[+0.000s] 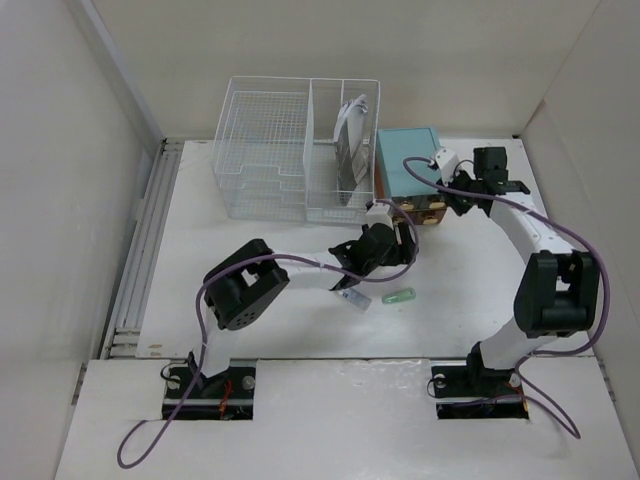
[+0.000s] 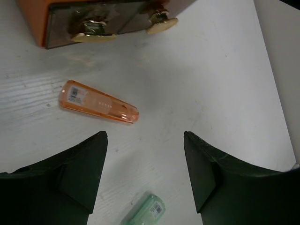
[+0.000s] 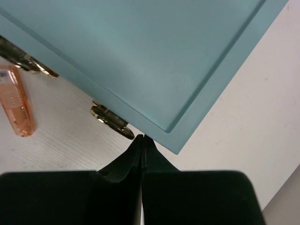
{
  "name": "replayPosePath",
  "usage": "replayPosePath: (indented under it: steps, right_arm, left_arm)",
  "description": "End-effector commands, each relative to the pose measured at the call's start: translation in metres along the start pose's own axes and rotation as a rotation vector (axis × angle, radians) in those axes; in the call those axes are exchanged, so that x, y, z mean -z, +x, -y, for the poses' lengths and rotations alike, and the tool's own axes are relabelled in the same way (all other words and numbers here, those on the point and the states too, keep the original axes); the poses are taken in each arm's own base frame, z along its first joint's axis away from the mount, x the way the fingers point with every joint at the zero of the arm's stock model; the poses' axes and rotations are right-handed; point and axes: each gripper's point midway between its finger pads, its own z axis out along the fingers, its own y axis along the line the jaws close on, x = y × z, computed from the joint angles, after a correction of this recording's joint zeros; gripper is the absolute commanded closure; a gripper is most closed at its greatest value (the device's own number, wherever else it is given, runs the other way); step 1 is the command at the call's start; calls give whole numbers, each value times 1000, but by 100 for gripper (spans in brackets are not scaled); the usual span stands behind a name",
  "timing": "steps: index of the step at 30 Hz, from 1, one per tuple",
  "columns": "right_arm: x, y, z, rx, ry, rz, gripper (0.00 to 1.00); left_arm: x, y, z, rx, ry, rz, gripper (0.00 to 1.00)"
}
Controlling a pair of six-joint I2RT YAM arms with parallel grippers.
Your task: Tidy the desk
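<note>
The white desk point(image 1: 300, 335) holds a clear orange capsule-shaped piece point(image 2: 98, 102), lying flat just in front of the teal-topped drawer box point(image 1: 408, 168). It also shows in the right wrist view point(image 3: 16, 101). A clear green piece of the same shape point(image 1: 400, 297) lies nearer, and its end shows low between my left fingers point(image 2: 143, 211). My left gripper point(image 2: 145, 133) is open and empty, hovering above the desk between the two pieces point(image 1: 392, 248). My right gripper point(image 3: 143, 137) is shut and empty, with its tips at the box's front right corner point(image 1: 452, 198).
A white wire basket point(image 1: 265, 150) stands at the back, with papers and a dark item in its right compartment point(image 1: 350, 140). The box's drawers have brass knobs point(image 2: 93, 35). A small clear bluish piece point(image 1: 352, 298) lies under the left arm. Pale panels wall the desk.
</note>
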Motion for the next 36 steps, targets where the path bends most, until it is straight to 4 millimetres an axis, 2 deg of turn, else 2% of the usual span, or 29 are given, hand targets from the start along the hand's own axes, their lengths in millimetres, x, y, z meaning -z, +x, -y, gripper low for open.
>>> replayPosePath:
  steps: [1, 2, 3, 4, 5, 6, 7, 8, 10, 13, 14, 15, 20, 21, 23, 25, 28, 29, 30, 33, 34, 35, 36]
  right_arm:
    - [27, -23, -1, 7, -7, 112, 100]
    - [45, -35, -10, 13, -38, 175, 100]
    - [56, -31, -13, -4, -52, 182, 100]
    - [64, -34, -20, -18, -66, 205, 98]
    - [79, -36, -24, -24, -55, 236, 88]
    - [85, -38, -33, -33, -82, 257, 61]
    - [93, -39, -44, -59, -98, 282, 51]
    - [96, -38, -47, -78, -98, 285, 40]
    - [101, -38, -53, -119, -109, 307, 25]
    - [106, -40, -64, -184, -159, 335, 25]
    - [107, -39, -63, -202, -167, 343, 25]
    - [108, -41, -71, -211, -211, 362, 25]
    - [118, -43, -71, -240, -229, 401, 25]
    - [119, -41, -74, -250, -231, 400, 25]
    - [121, -41, -75, -248, -235, 416, 25]
    - [124, -39, -67, -268, -219, 425, 25]
    - [129, -40, -66, -280, -225, 446, 25]
    - [130, -38, -62, -288, -214, 445, 25]
    - [129, -37, -66, -292, -230, 447, 25]
    - [133, -33, -68, -309, -233, 456, 25]
    - [137, -35, -65, -299, -222, 475, 25]
    - [138, -34, -60, -300, -207, 479, 26]
    - [136, -32, -64, -314, -224, 479, 26]
  left_arm:
    - [-13, -34, 3, 97, -10, 104, 37]
    - [-17, -40, -3, 116, -27, 121, 37]
    - [-20, -39, -2, 149, -26, 120, 37]
    - [-26, -39, -10, 167, -35, 126, 37]
    - [-31, -47, -12, 188, -41, 146, 37]
    - [-35, -46, -11, 201, -40, 146, 37]
    - [-43, -49, -14, 228, -45, 153, 37]
    - [-46, -45, -19, 237, -62, 154, 37]
    - [-55, -48, -19, 263, -69, 174, 37]
    - [-60, -60, -16, 298, -86, 218, 39]
    - [-63, -57, -21, 304, -102, 219, 39]
    - [-67, -61, -28, 320, -122, 229, 40]
    - [-73, -64, -41, 374, -150, 244, 42]
    - [-73, -68, -49, 375, -170, 255, 43]
    - [-75, -65, -53, 394, -182, 258, 45]
    - [-78, -66, -62, 419, -199, 269, 46]
    - [-84, -63, -63, 438, -204, 267, 49]
    - [-88, -60, -72, 437, -221, 264, 49]
    - [-89, -64, -68, 440, -212, 271, 51]
    - [-94, -58, -73, 463, -219, 267, 58]
    - [-94, -64, -68, 470, -202, 278, 61]
    - [-97, -58, -72, 466, -212, 272, 65]
    - [-97, -59, -72, 475, -211, 273, 71]
